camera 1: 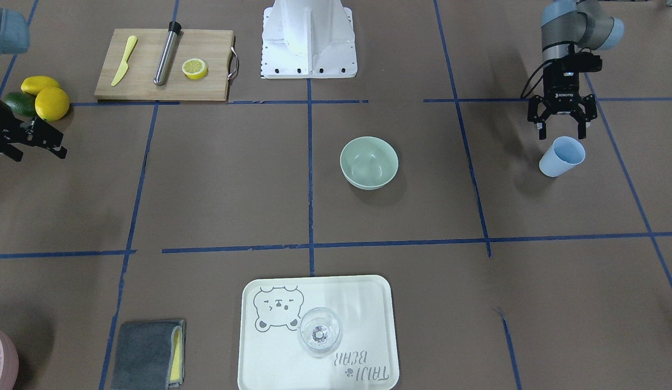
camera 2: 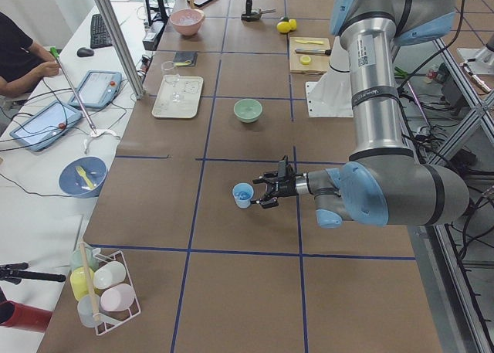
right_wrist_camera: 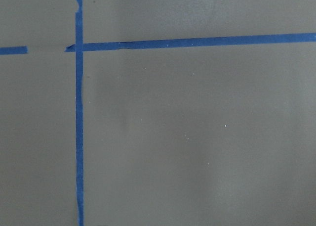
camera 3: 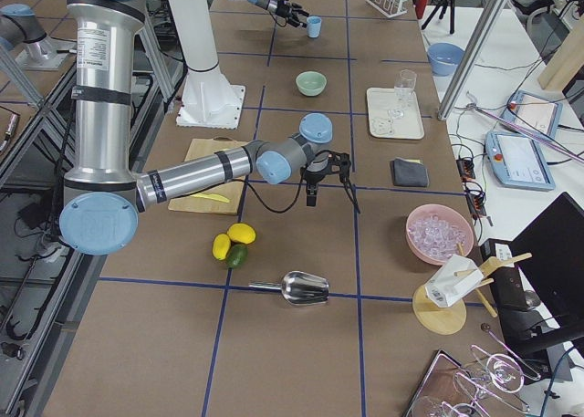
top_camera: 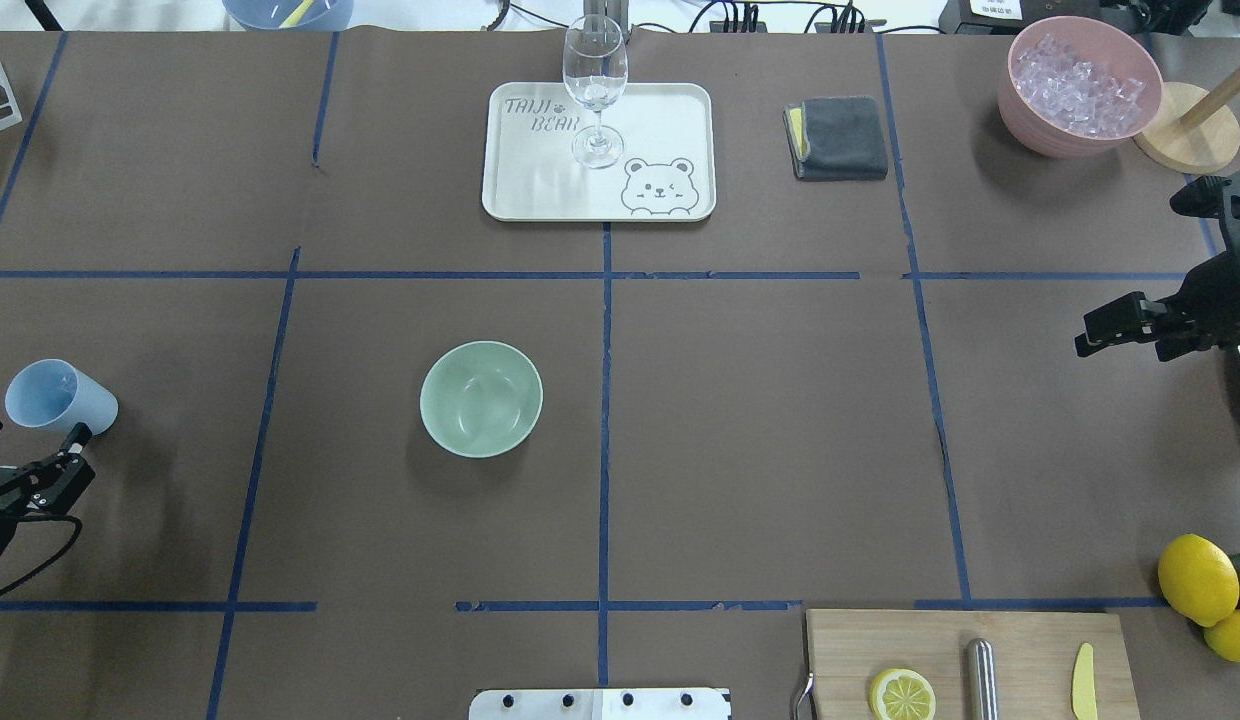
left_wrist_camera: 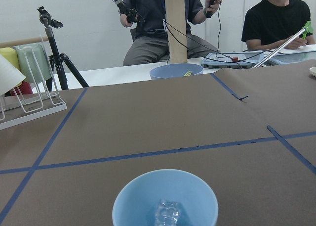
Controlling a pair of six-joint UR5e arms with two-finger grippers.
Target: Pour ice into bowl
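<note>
The pale mint-green bowl [camera 1: 368,162] stands empty near the table's middle, also in the overhead view [top_camera: 480,398]. A light blue cup [camera 1: 562,156] stands off to my left, also seen overhead [top_camera: 60,397]. The left wrist view shows a small clump of clear ice [left_wrist_camera: 167,213] at the bottom of the cup [left_wrist_camera: 165,199]. My left gripper [camera 1: 562,134] is open and empty, just behind the cup's rim, not touching it. My right gripper [top_camera: 1115,325] is open and empty, hovering over bare table far to the right.
A pink container of ice [top_camera: 1080,85] stands at the far right. A tray [top_camera: 540,190] holds a wine glass [top_camera: 594,90]. A grey cloth [top_camera: 838,138], a cutting board [top_camera: 1020,640] with half a lemon, lemons [top_camera: 1197,578] and a metal scoop [camera 3: 297,289] lie around.
</note>
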